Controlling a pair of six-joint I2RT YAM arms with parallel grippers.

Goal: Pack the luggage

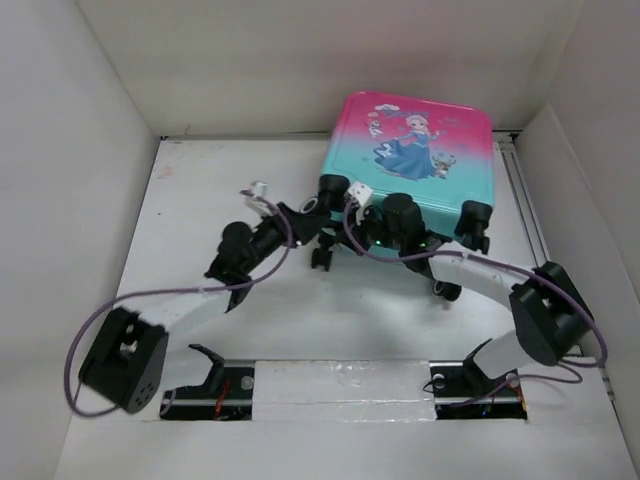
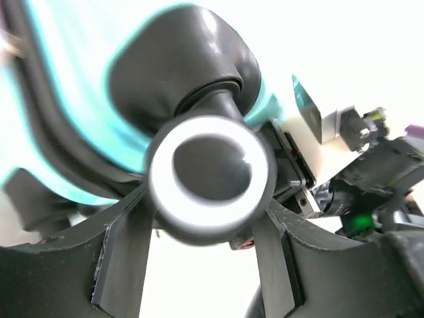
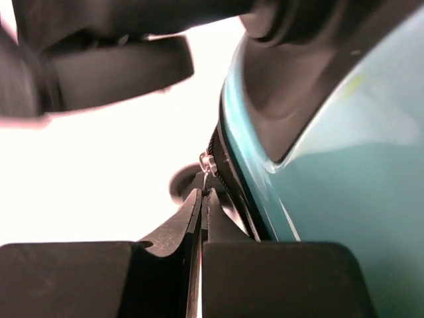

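Observation:
The luggage lies closed on the white table at the back right, princess print up, wheels toward me. My left gripper is at its near left corner. In the left wrist view my left gripper is closing on a black-and-white wheel between both fingers, which do not grip it yet. My right gripper is at the near edge of the luggage. In the right wrist view my right gripper is shut on the small metal zipper pull, beside the black zipper line of the turquoise shell.
White walls enclose the table on the left, back and right. Other luggage wheels stick out toward me. The two arms are close together; the right arm shows in the left wrist view.

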